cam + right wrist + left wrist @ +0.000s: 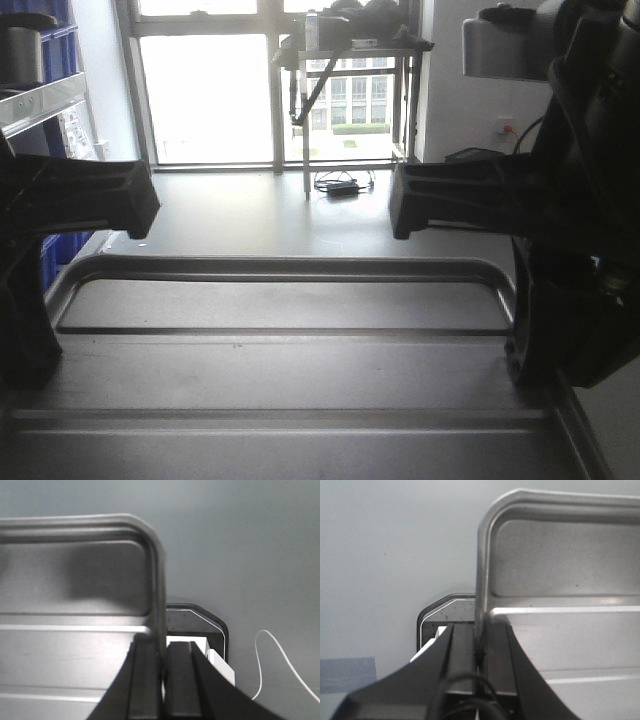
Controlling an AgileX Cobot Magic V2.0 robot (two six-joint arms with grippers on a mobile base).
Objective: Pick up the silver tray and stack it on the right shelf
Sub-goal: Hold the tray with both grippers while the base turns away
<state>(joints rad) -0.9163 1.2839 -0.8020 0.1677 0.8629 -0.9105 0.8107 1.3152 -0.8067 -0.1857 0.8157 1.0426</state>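
The silver tray is held level in the air between both grippers and fills the lower front view, its two long ridges running across. My left gripper is shut on the tray's left rim. In the left wrist view the gripper pinches the thin rim of the tray. My right gripper is shut on the right rim. In the right wrist view the gripper clamps the rim of the tray. The right shelf is out of view.
A steel rack with blue crates stands at the far left. Ahead are a bright window, a metal-framed stand and cables on the floor. Grey floor lies under the tray, with a white cable and a dark base plate.
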